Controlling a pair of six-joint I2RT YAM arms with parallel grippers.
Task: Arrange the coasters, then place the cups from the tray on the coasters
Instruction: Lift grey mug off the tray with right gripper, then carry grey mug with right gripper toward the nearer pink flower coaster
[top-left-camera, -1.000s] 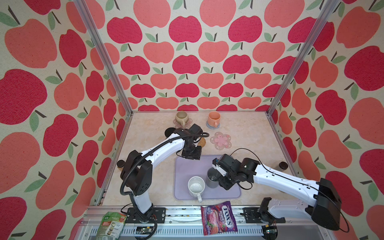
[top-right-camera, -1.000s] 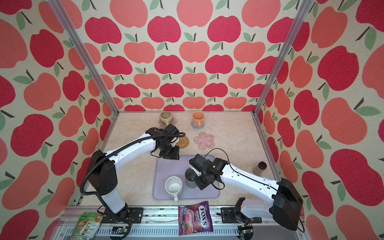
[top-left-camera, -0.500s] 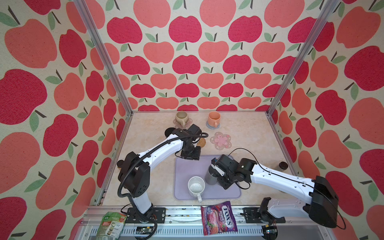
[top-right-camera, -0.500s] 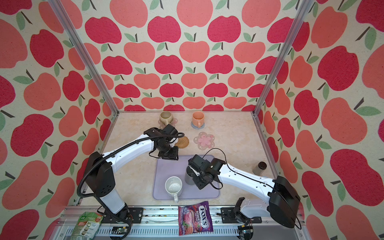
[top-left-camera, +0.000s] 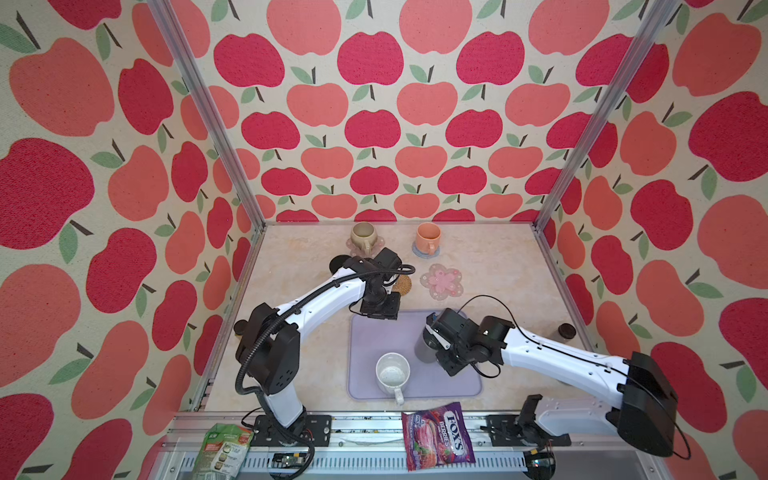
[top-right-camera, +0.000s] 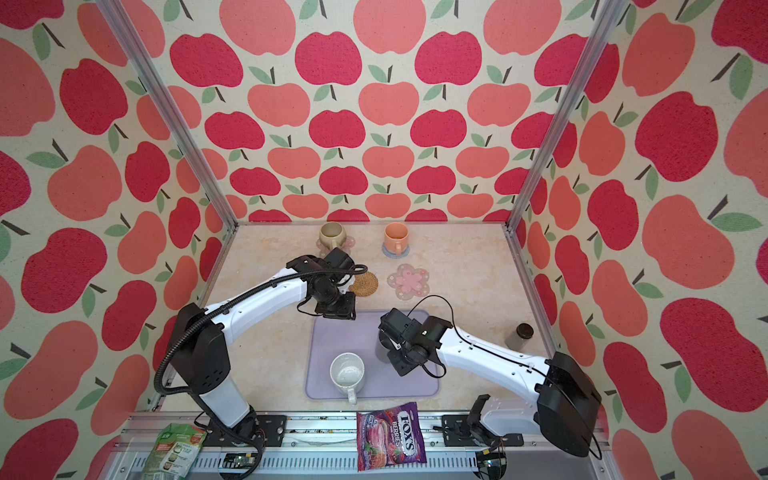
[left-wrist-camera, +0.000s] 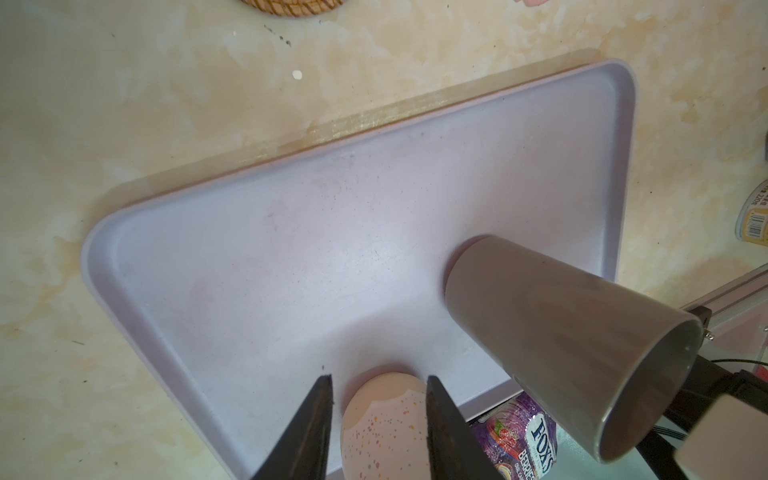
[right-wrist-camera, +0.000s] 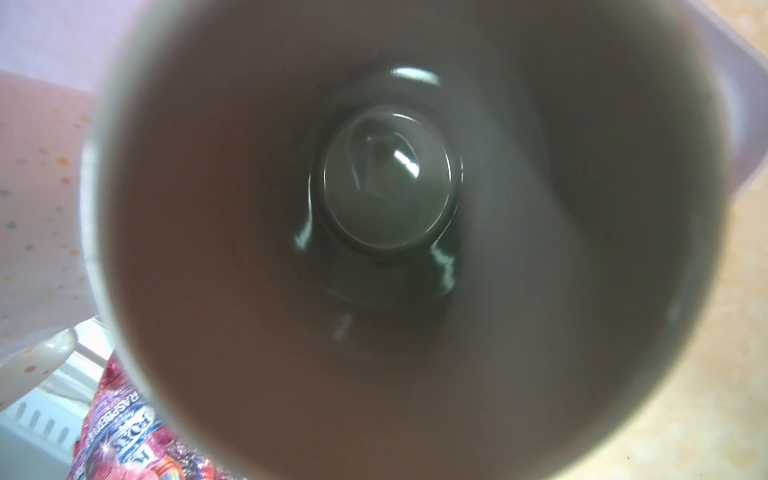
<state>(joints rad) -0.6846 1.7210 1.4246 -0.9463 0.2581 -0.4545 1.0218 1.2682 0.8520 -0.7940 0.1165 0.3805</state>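
1. So, from my console the grey mug (top-left-camera: 424, 354) reads as a plain, tall, matte grey cylinder, darker and glossy inside; it stands upright on the right half of the lavender tray (top-left-camera: 370, 345).
2. My right gripper (top-left-camera: 433, 334) is pinched narrow at that mug's rim on the arm's side, gripping it; the right wrist view is filled by the mug's inside, so the fingers are hidden there.
3. My left gripper (left-wrist-camera: 379, 377) hangs over the tray's far edge; its fingers (left-wrist-camera: 316, 419) are part-way apart and hold nothing.
4. The speckled white mug (top-left-camera: 392, 373) sits at the tray's near edge, handle pointing to the front; it has coloured flecks on white glaze and a bare beige band at the base.
5. The beige mug (top-left-camera: 363, 236) stands on the far pink flower coaster (top-right-camera: 350, 242); the orange mug (top-left-camera: 428, 236) stands on the grey-blue coaster (top-left-camera: 420, 254); the near pink flower coaster (top-left-camera: 441, 281) and the rattan coaster (top-left-camera: 404, 284) lie bare beyond the tray.
6. I can read "FOX'S BERRIES" on the purple sweet bag (top-left-camera: 438, 434) at the front rail; the green packet (top-left-camera: 224, 446) has lettering too small to read.
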